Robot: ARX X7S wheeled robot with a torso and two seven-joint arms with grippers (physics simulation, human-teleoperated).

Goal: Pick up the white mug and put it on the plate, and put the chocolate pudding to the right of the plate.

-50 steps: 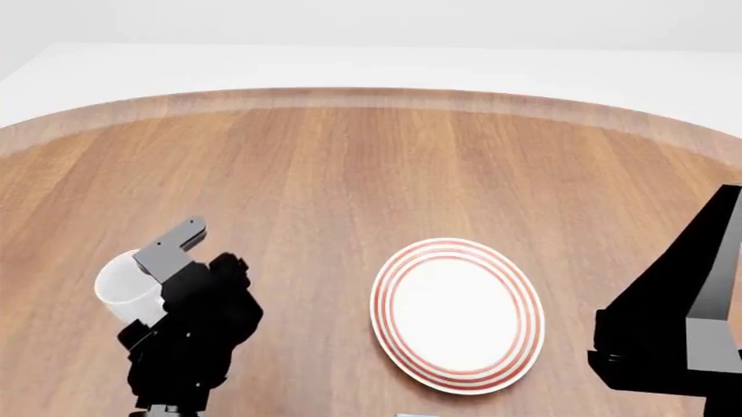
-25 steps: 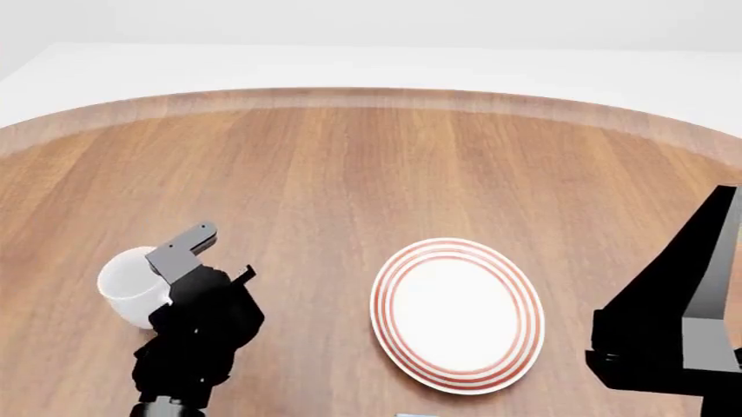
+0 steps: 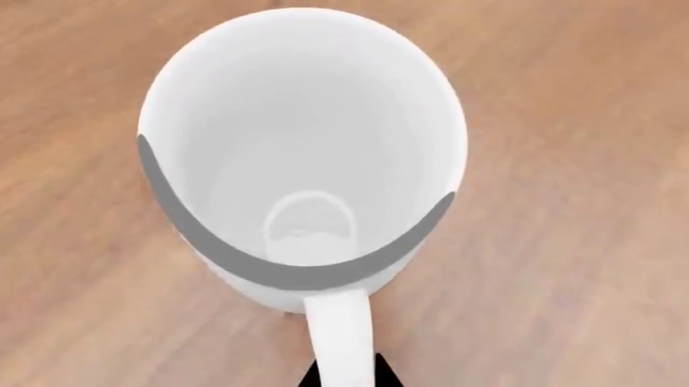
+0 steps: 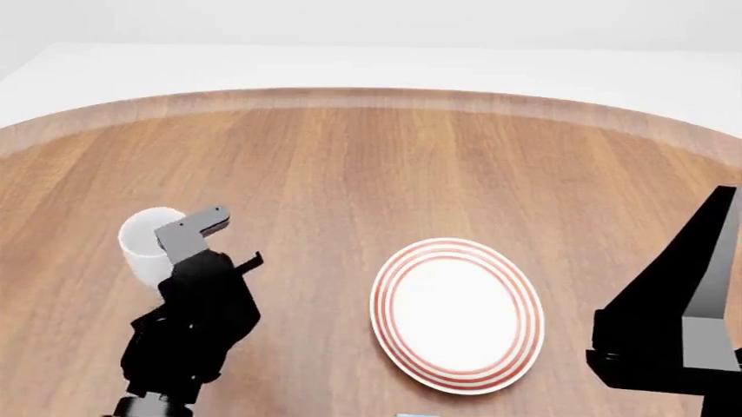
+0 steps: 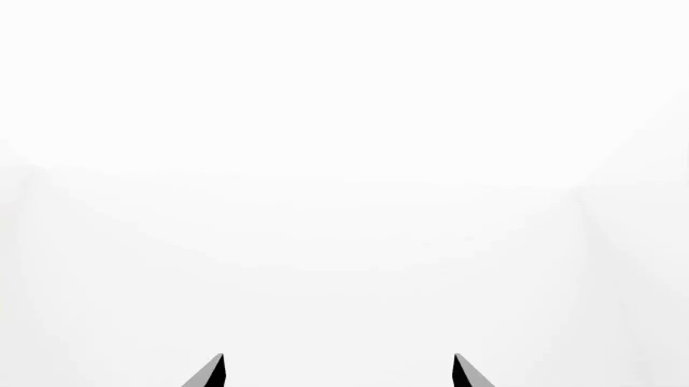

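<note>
Left gripper clamped on mug handle, mug lifted above table, left of plate. Right gripper apart, idle. Risk: handle-only pinch lets mug swing or slip. Pudding barely seen, below plate.

Table: round wooden top, warm brown, with grain running in long streaks away from the camera.
Table edge: a paler band curves along the far rim in the head view.
Table in the left wrist view: the same brown grain, blurred, filling the picture's borders.
Floor: a pale, plain surface beyond the table's far rim.
Backdrop: flat light grey above the floor, featureless.
Right wrist view: nearly all blank white; only two dark fingertips show at the bottom edge.
</note>
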